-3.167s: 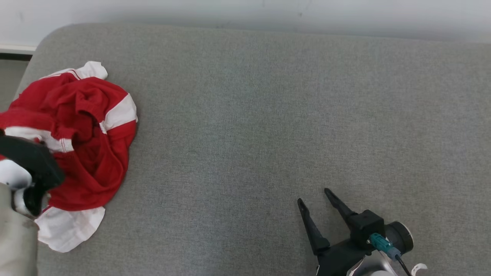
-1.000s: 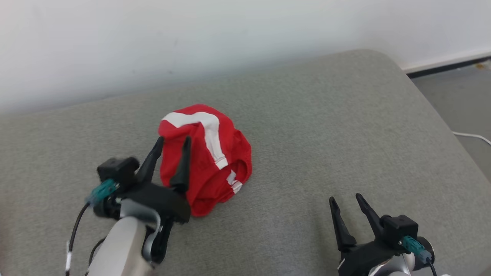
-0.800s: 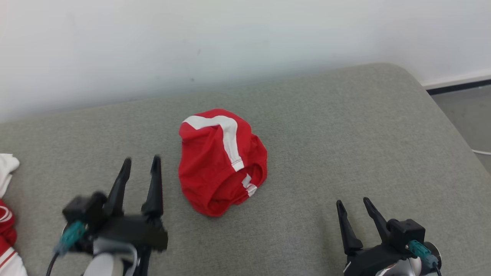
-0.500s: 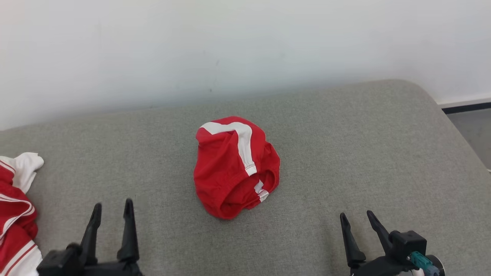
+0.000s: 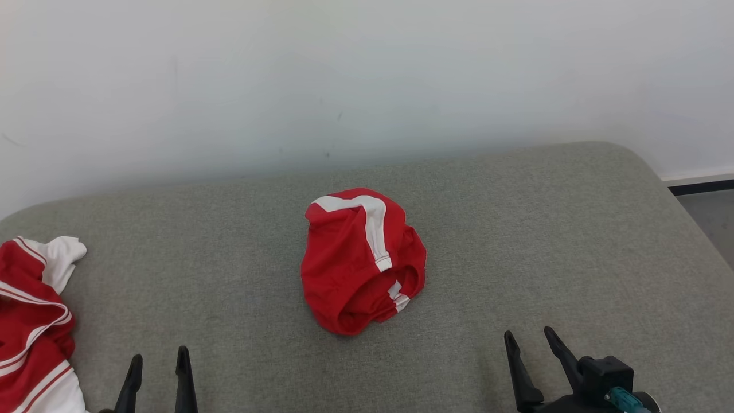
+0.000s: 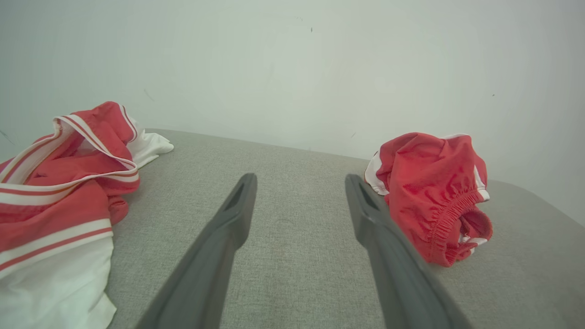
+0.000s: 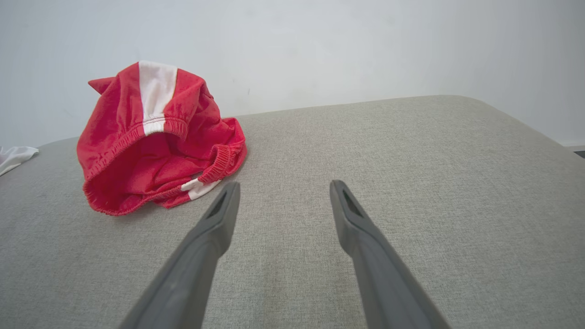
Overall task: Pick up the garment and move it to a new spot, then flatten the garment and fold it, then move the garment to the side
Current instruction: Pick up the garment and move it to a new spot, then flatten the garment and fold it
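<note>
A little earlier, the left gripper (image 5: 159,355) had its fingers close to the shorts (image 5: 350,258). Now it was back at the low left corner, well apart from them. The head camera had swung too.

On the far left lay a pile (image 5: 28,310) of other red and white clothes, at the end of the grey cushion (image 5: 545,241). Next came the left gripper, with its two fingers spread and nothing between them. It pointed across the cushion, between the pile and the shorts. In the middle of the cushion sat the shorts, bunched up in a red lump with a white stripe on top. The stretchy waist hole faced the robot. Nothing touched them. On the right was the right gripper (image 5: 528,334), its fingers spread too and holding nothing, well apart from the shorts.

I think the first step was done, since the shorts lay alone in a spot of their own. The flattening step looked ready to start. Next, both grippers would need to reach in, one from each side, pinch the waist band at two ends, and pull it wide so the lump spreads out flat.
</note>
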